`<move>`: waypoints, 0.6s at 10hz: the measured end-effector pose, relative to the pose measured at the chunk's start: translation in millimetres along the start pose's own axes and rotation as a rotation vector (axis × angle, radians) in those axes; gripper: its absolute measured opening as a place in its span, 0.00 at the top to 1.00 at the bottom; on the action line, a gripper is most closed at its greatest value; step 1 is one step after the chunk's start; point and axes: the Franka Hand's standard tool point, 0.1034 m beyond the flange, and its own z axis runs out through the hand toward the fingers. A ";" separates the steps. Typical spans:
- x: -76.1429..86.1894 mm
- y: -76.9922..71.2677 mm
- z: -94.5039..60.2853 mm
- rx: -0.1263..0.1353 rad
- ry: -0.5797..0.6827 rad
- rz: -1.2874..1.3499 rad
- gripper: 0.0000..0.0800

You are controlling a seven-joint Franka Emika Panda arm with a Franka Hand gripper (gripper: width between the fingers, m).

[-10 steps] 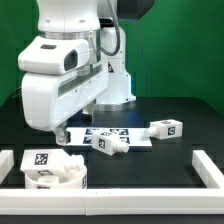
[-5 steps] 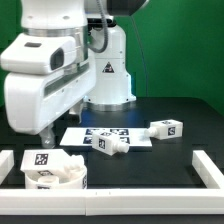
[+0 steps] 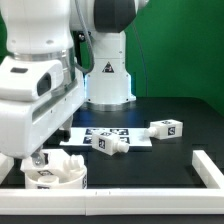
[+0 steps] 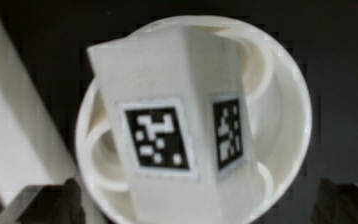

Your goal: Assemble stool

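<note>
The stool's round white seat (image 3: 58, 176) lies at the front of the exterior view's left, with one chunky tagged leg (image 4: 172, 110) lying on it. In the wrist view the seat (image 4: 274, 120) fills the frame. My gripper (image 3: 38, 159) hangs just above the seat; its dark fingertips (image 4: 48, 203) show far apart on either side of the leg, so the gripper (image 4: 190, 208) is open and holds nothing. Two loose tagged legs lie on the black table: one (image 3: 108, 144) in the middle, one (image 3: 166, 128) toward the exterior view's right.
The marker board (image 3: 125, 133) lies flat behind the middle leg. White border rails run along the front (image 3: 150, 188) and the exterior view's right (image 3: 209, 166). The robot base (image 3: 108, 80) stands at the back. The arm's bulk hides the exterior view's left.
The arm has swung toward the exterior view's left and down, bringing the gripper over the seat and covering the top tag of the leg on it. The loose legs have not moved.
</note>
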 end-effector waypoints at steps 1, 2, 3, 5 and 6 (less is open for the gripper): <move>-1.0 -2.7 5.4 0.009 0.000 0.002 0.19; -4.8 -2.8 9.9 0.016 0.000 0.001 0.19; -8.0 -1.7 13.8 0.022 0.000 0.004 0.19; -11.1 -1.2 20.8 0.028 0.002 0.007 0.19; -11.3 -1.7 23.4 0.031 0.002 0.008 0.19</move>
